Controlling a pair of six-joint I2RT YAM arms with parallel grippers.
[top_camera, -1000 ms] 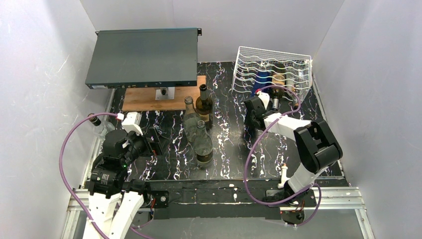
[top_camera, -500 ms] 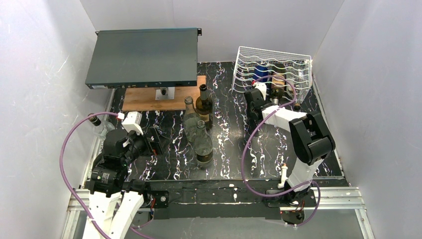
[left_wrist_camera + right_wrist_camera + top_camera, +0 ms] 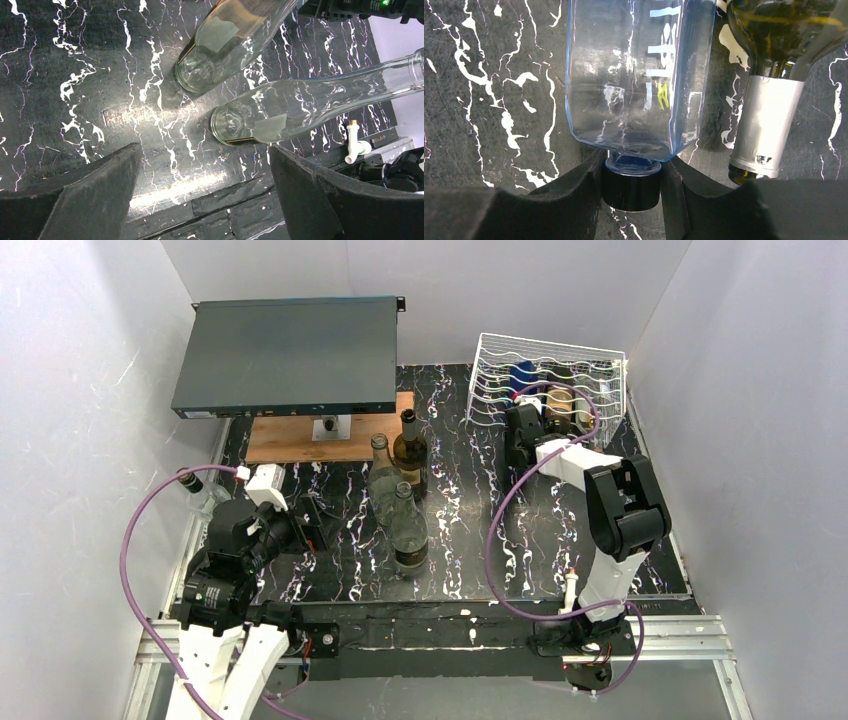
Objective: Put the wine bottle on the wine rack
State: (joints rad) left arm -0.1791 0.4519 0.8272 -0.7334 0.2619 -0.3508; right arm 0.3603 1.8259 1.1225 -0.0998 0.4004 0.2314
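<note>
1. Right gripper: jaws clamped on the black cap of the wine bottle.
2. Wine bottle: blue-tinted and clear. Its body is inside the wires of the white wine rack, at 1 o'clock on the marbled table, with the cap pointing toward 6 o'clock.
3. Green bottle: silver-foiled neck, just beside the wine bottle at its 3 o'clock.
4. Left gripper: jaws wide apart and holding nothing, at 8 o'clock on the table.
5. Clear bottles: two, standing ahead of the left gripper near the table's centre.
</note>
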